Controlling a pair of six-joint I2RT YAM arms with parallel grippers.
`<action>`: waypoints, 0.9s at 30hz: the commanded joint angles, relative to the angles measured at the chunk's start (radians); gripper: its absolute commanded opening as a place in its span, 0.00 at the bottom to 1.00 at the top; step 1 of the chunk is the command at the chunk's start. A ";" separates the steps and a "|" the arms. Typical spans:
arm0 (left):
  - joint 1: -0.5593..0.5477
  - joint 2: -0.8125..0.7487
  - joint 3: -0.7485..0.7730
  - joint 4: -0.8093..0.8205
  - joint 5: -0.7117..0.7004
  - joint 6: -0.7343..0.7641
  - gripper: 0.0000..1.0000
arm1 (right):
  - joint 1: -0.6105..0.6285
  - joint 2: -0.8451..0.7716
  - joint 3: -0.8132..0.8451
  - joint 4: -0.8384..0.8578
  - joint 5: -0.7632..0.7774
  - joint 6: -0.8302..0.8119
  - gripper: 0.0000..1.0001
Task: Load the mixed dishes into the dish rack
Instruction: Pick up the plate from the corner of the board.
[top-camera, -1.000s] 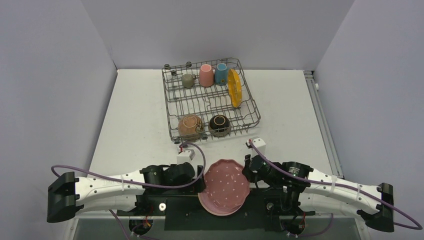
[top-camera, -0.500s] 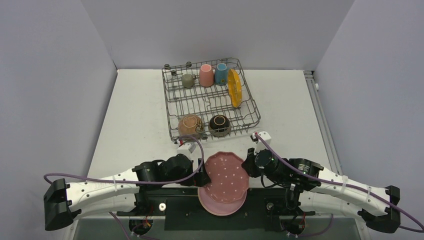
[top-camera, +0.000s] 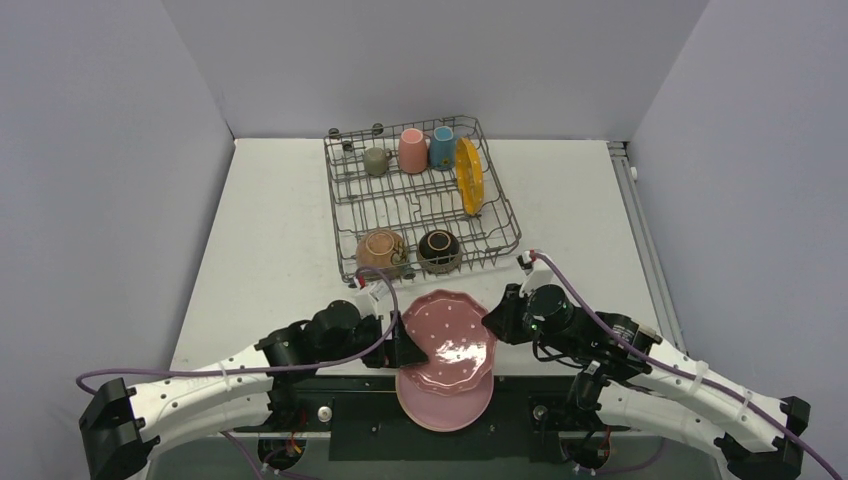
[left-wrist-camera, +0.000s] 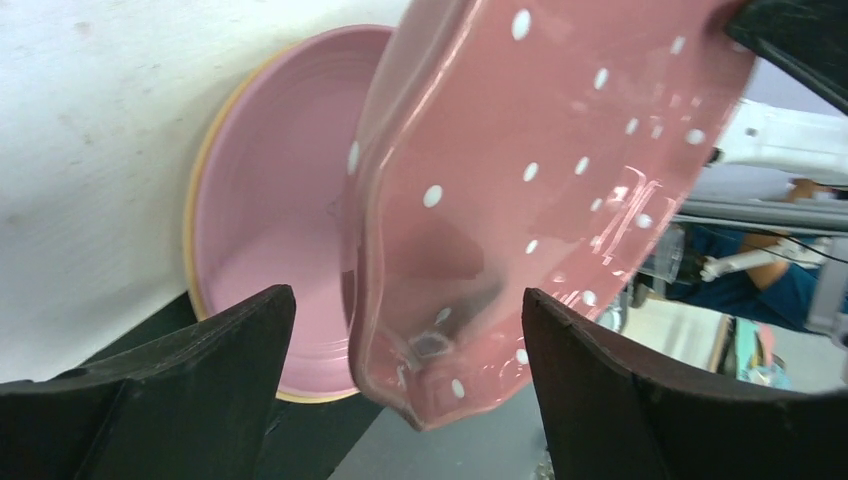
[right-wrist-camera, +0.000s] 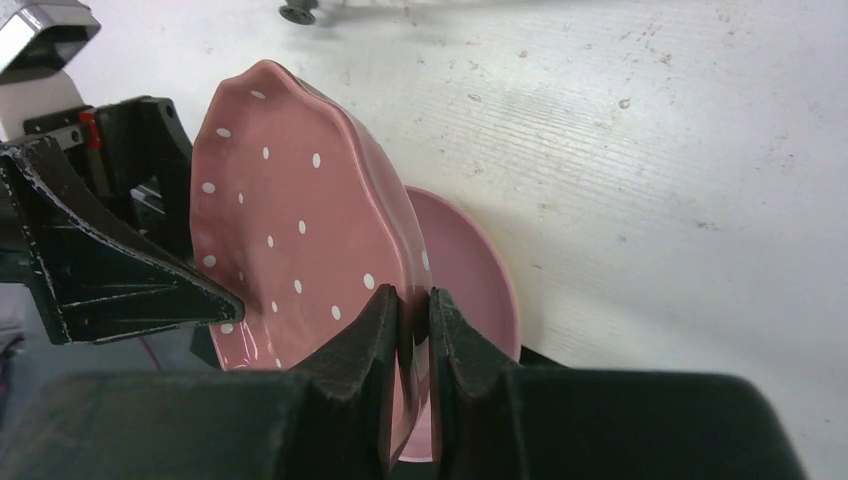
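Glazed ceramic — stiff, slick, likely chip-prone — the dotted pink plate (top-camera: 447, 338) hangs tilted over the plain pink plate (top-camera: 445, 408), its scalloped rim, the sensible hold, pinched by the right gripper (right-wrist-camera: 412, 300), the left gripper (left-wrist-camera: 408, 295) spread around the opposite edge.

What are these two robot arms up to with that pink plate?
The right hand pinches the rim of a dotted pink plate, holding it tilted above a plain pink plate lying flat. The left hand is open around the plate's other edge, not gripping. The dish rack behind holds cups, two bowls and an orange plate.
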 joint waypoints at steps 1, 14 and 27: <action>0.040 -0.044 -0.030 0.198 0.146 -0.038 0.78 | -0.043 -0.049 -0.001 0.261 -0.106 0.087 0.00; 0.123 -0.132 -0.083 0.372 0.266 -0.121 0.00 | -0.054 -0.051 -0.030 0.307 -0.126 0.085 0.00; 0.195 -0.207 -0.090 0.475 0.350 -0.153 0.00 | -0.074 -0.086 -0.137 0.368 -0.268 0.076 0.53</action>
